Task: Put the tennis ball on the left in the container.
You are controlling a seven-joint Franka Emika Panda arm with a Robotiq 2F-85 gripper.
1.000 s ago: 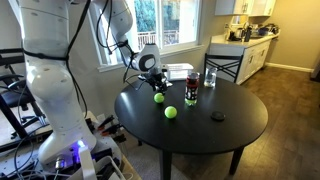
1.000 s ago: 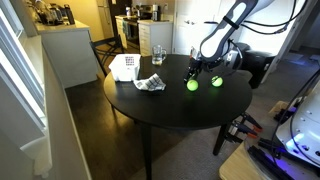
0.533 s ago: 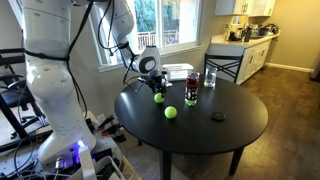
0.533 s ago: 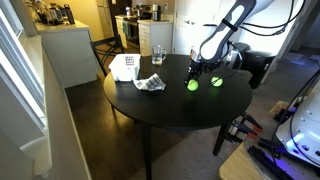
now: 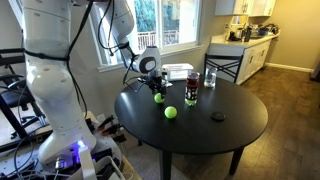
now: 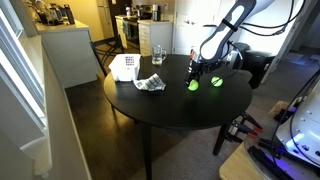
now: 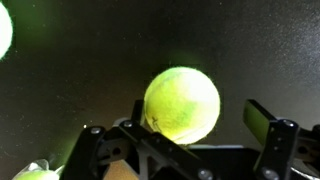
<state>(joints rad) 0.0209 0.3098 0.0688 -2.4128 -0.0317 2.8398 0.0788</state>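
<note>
The pincer (image 7: 180, 128) hovered spread wide over the small fuzzy yellow-green tennis ball (image 7: 182, 102), which looked light, springy and grippy-felted, so the hold belonged across its widest middle.

round black tabletop (image 5: 205, 135), shown in both exterior views. resting on it: a tennis ball (image 5: 158, 97) near one edge; a second tennis ball (image 5: 170, 113) close by, not touching; a tall tennis ball tube (image 5: 191, 88) and a clear drinking glass (image 5: 209, 78), both upright; a small dark flat disc (image 5: 218, 117); a low container (image 6: 124, 66) and a crumpled pale item (image 6: 150, 84), well apart from the balls.
</note>
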